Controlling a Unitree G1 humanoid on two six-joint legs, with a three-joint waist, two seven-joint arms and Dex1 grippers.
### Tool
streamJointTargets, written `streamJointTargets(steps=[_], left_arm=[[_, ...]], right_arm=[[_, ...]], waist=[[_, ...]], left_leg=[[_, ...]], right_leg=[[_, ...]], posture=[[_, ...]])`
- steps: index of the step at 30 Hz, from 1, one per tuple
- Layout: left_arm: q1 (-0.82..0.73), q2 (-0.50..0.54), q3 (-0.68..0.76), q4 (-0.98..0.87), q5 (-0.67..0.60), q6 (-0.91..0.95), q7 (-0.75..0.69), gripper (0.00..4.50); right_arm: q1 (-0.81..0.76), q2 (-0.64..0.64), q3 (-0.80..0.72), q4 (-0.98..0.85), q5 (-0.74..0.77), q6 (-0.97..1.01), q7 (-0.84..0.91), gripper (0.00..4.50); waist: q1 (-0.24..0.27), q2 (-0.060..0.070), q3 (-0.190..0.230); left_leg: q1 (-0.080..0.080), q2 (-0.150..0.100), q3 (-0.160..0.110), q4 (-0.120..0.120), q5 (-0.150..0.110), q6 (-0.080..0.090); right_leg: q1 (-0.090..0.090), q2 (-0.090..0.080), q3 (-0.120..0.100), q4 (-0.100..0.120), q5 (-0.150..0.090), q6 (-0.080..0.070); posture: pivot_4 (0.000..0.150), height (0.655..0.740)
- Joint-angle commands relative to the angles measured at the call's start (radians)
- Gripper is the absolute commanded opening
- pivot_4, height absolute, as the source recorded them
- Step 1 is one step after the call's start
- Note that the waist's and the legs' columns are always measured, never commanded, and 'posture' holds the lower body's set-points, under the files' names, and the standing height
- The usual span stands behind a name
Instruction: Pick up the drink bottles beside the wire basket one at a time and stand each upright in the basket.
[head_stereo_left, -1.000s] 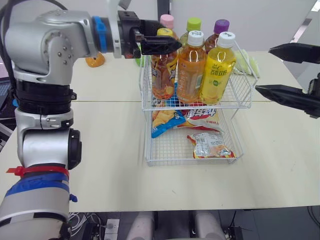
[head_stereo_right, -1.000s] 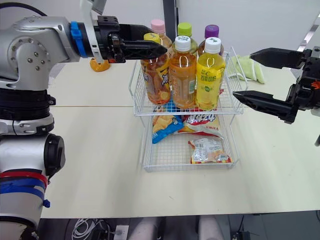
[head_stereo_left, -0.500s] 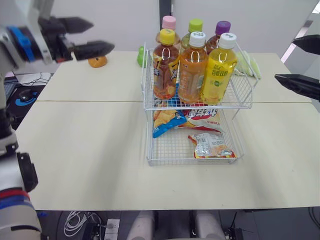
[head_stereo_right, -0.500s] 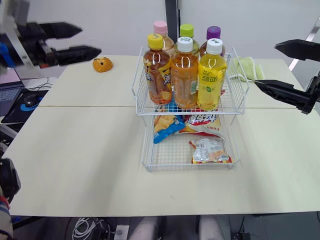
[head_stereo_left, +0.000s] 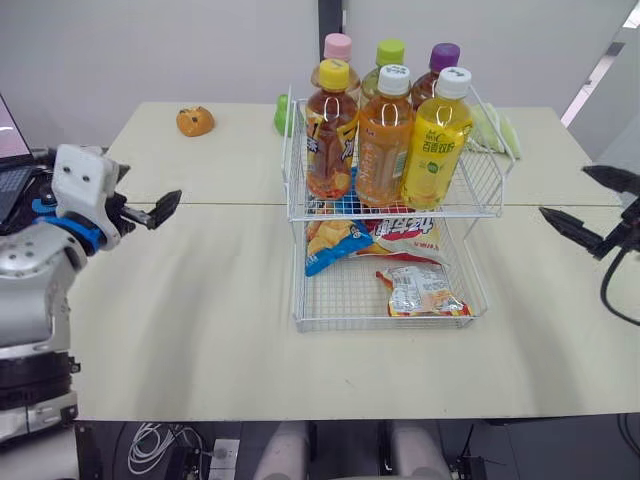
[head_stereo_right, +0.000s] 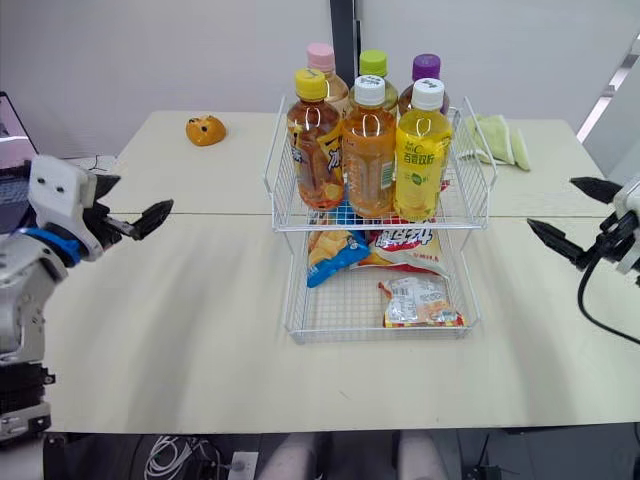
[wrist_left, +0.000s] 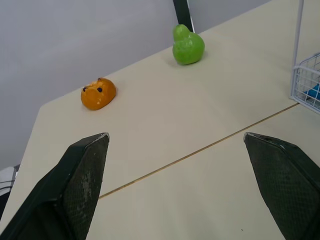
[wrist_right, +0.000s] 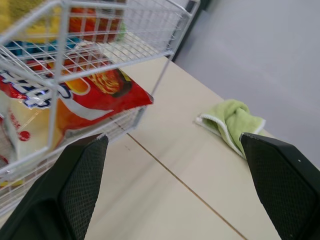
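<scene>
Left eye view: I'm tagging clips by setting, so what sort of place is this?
Probably a lab or office test room, not a home kitchen: plain tables butted together, bare grey walls, a laptop off to the left, and a wire basket staged with drink bottles.

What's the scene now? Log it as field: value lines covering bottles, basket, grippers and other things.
bottles: six drink bottles, upright in the upper tier
basket: two-tier wire basket, snack bags in the lower tier
left arm: left gripper open, holding nothing, apart from the basket
right arm: right gripper open, holding nothing
other: orange toy, green pear toy, green cloth on table
</scene>
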Motion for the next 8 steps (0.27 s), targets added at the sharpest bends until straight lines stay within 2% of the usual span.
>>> streamJointTargets(steps=[1, 8], left_arm=[[0.037, -0.023, 0.031, 0.026, 0.022, -0.089, 0.044, 4.47], [0.081, -0.09, 0.027, 0.074, 0.007, -0.156, 0.082, 4.47]], right_arm=[[0.013, 0.056, -0.022, 0.08, -0.067, -0.136, -0.096, 4.5], [0.0, 0.1, 0.012, 0.2, -0.116, -0.235, -0.143, 4.5]], waist=[[0.0, 0.0, 0.0], [-0.001, 0.0, 0.0]], left_leg=[[0.0, 0.0, 0.0, 0.0, 0.0, 0.0], [0.002, 0.0, 0.002, -0.001, 0.0, 0.0]], right_leg=[[0.0, 0.0, 0.0, 0.0, 0.0, 0.0], [0.0, 0.0, 0.001, 0.001, 0.0, 0.0]], posture=[[0.15, 0.74], [0.15, 0.74]])
